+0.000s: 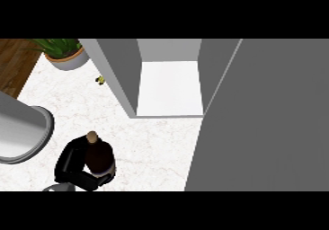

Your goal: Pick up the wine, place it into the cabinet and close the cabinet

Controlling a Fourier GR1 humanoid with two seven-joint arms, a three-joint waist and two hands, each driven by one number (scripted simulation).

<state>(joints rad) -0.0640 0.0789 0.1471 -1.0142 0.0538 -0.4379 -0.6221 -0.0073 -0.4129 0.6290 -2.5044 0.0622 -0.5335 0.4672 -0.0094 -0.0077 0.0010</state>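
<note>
My left hand (77,167) shows at the lower left of the head view, its black fingers (66,157) curled round the wine bottle (100,155). The bottle stands upright in that grasp, dark-bodied, with its tan cork top poking up above my hand. Whether its base touches the pale marbled counter (147,143) or sits just off it, I cannot tell, since my fingers wrap the lower part. The bottle is near the counter's front edge, well apart from the cabinet.

The cabinet (121,72) stands toward the back middle of the counter, and it is open: I look down into a white inner floor (171,87) framed by grey side walls. Its grey door (267,117) is swung wide and fills most of the right side of the view, reaching from the top down to the lower edge. Nothing I can see lies inside on the white floor.

At the left edge a large grey rounded cylinder (18,130) comes in, just beside my left hand. At the back left a potted plant (64,53) with green leaves sits in a pale pot, next to a strip of brown wood (11,63). A small yellowish thing (100,80) lies on the counter just left of the cabinet wall; it is too small to tell what it is.

My right hand does not show.
</note>
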